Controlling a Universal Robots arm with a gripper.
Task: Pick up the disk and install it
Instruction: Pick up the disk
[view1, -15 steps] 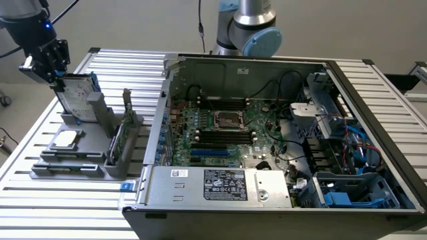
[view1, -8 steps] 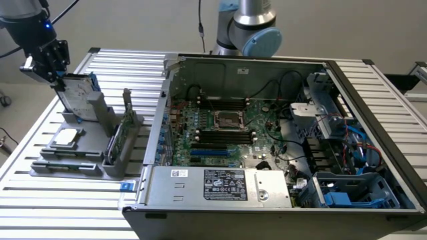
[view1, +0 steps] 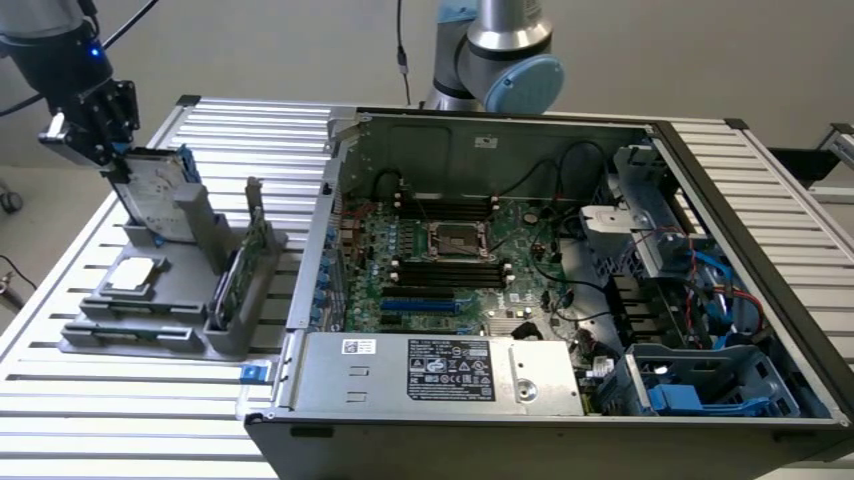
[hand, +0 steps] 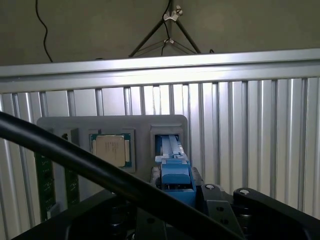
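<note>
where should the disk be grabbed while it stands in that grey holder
Probably its upper end, coming from above. The disk stands on edge, leaning a little, in a slot of the grey holder, whose walls hide its lower part; the top with the blue bracket sticks out free. The gripper sits at that end.

At the exterior view's left, the gripper (view1: 107, 150) hangs over a grey holder (view1: 134, 335) on the slatted bench (view1: 107, 420), its fingers clamped on the top edge of the disk (view1: 154, 195), which stands slightly tilted in its slot. A chip (view1: 134, 275) lies flat in the holder below the disk, and a green card (view1: 240, 270) stands on edge beside them. An open computer case (view1: 507, 140) sits to the right.
</note>
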